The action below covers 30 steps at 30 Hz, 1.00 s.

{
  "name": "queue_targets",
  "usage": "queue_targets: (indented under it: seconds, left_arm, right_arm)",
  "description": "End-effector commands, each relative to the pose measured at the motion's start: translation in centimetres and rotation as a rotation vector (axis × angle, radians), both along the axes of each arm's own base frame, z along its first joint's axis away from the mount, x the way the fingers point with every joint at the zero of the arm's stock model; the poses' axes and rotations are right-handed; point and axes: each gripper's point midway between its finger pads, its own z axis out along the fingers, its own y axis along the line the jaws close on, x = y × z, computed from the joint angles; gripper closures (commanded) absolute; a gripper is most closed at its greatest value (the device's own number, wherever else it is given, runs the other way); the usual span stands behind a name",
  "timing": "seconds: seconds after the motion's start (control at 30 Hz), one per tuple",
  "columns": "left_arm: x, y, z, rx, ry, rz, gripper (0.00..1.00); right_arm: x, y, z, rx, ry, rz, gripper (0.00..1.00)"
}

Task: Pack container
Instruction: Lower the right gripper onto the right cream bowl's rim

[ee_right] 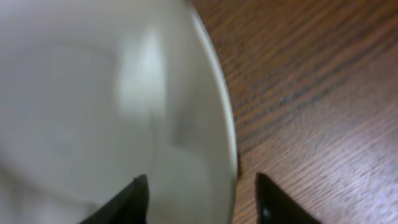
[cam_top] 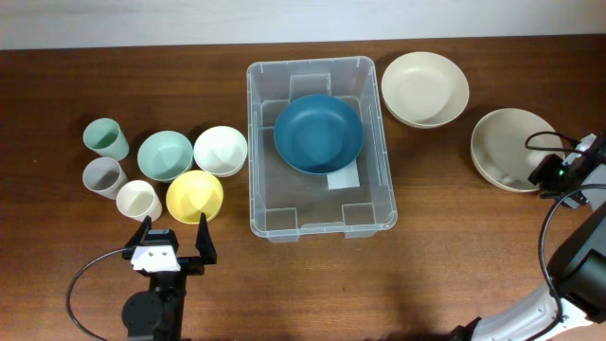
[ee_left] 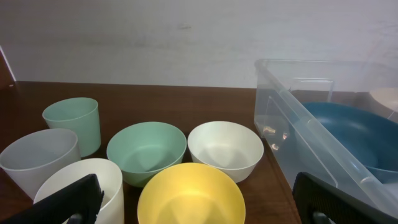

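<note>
The clear plastic container (cam_top: 320, 147) stands mid-table with a dark blue bowl (cam_top: 318, 133) inside; it also shows in the left wrist view (ee_left: 292, 118). My left gripper (cam_top: 172, 248) is open and empty, just in front of the yellow bowl (cam_top: 195, 196), which lies between its fingers in the left wrist view (ee_left: 190, 196). My right gripper (cam_top: 549, 173) is open at the right rim of a beige bowl (cam_top: 509, 147). In the right wrist view the rim (ee_right: 227, 134) runs between its fingers (ee_right: 202, 199), one finger inside the bowl and one outside.
Left of the container stand a white bowl (cam_top: 221, 151), a mint bowl (cam_top: 165, 155), a mint cup (cam_top: 105, 138), a grey cup (cam_top: 102, 176) and a white cup (cam_top: 138, 200). A cream bowl (cam_top: 424, 88) sits right of the container's far end.
</note>
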Motion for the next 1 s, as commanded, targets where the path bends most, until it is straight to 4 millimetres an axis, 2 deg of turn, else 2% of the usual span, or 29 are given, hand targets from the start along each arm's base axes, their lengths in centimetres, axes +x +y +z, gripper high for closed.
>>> queue_targets:
  seconds: [0.0, 0.07, 0.1, 0.13, 0.3, 0.43, 0.57, 0.7, 0.8, 0.9, 0.97]
  left_arm:
    - [0.0, -0.2, -0.2, 0.018, -0.001, -0.011, 0.00]
    - [0.0, -0.2, -0.2, 0.018, 0.000, -0.011, 0.00]
    - [0.0, -0.2, -0.2, 0.018, 0.000, -0.011, 0.00]
    - [0.0, -0.2, -0.2, 0.018, -0.001, -0.011, 0.00]
    - [0.0, -0.2, -0.2, 0.018, 0.000, -0.011, 0.00]
    - [0.0, -0.2, -0.2, 0.018, 0.000, -0.011, 0.00]
    - [0.0, -0.2, -0.2, 0.018, 0.000, -0.011, 0.00]
    - [0.0, -0.2, -0.2, 0.018, -0.001, -0.011, 0.00]
    - [0.0, -0.2, -0.2, 0.018, 0.000, -0.011, 0.00]
    - [0.0, -0.2, -0.2, 0.018, 0.000, -0.011, 0.00]
    - [0.0, -0.2, -0.2, 0.018, -0.001, -0.011, 0.00]
  right_arm:
    - [-0.1, 0.0, -0.4, -0.001, 0.010, -0.014, 0.68]
    - [-0.2, 0.0, -0.4, 0.009, 0.007, -0.036, 0.87]
    - [-0.2, 0.0, -0.4, 0.015, 0.005, -0.052, 0.94]
    - [-0.1, 0.0, -0.4, 0.021, 0.002, -0.065, 0.96]
    - [-0.2, 0.1, -0.3, 0.036, 0.001, -0.093, 0.96]
    - [-0.2, 0.0, 1.8, 0.020, -0.024, -0.107, 0.96]
    - [-0.5, -0.3, 6.7, -0.050, -0.079, -0.118, 0.96]
    - [-1.1, 0.2, 13.7, -0.137, -0.197, -0.116, 0.96]
    - [-2.0, 1.4, 19.4, -0.205, -0.302, -0.104, 0.96]
    - [-3.0, 2.2, 23.3, -0.278, -0.371, -0.110, 0.96]
    - [-3.6, 2.5, 24.9, -0.305, -0.403, -0.113, 0.96]
